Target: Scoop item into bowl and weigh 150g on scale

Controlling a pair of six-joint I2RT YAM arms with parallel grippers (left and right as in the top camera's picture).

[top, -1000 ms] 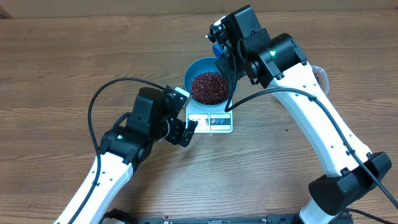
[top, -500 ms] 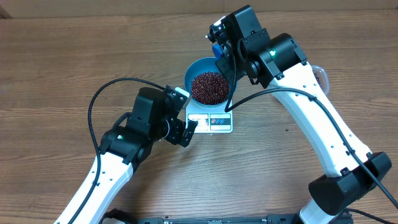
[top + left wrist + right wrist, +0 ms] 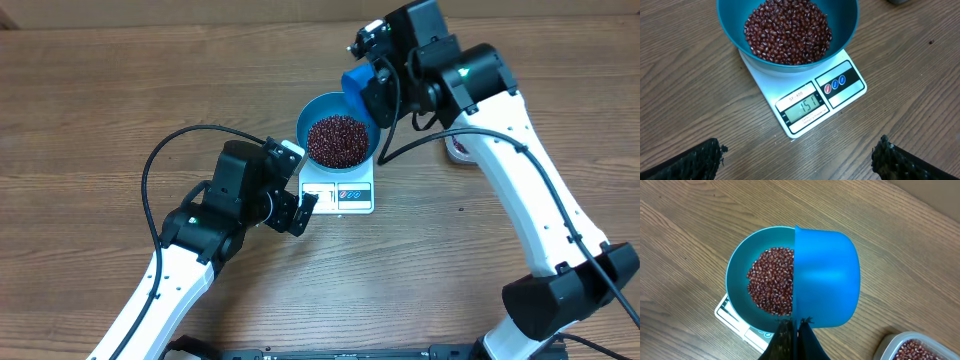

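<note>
The scoop [image 3: 825,277] hides part of the beans [image 3: 769,282].

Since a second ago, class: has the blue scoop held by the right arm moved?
Yes. In the overhead view the scoop has shifted to the right, towards the right rim of the bowl, which sits unmoved on the scale.

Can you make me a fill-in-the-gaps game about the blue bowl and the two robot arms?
1. The blue bowl sits on the white ____.
2. The bowl holds small dark red ____.
3. The right gripper is shut on a blue ____.
4. The left gripper holds nothing; its jaws are ____.
Missing words: scale; beans; scoop; open.
</note>
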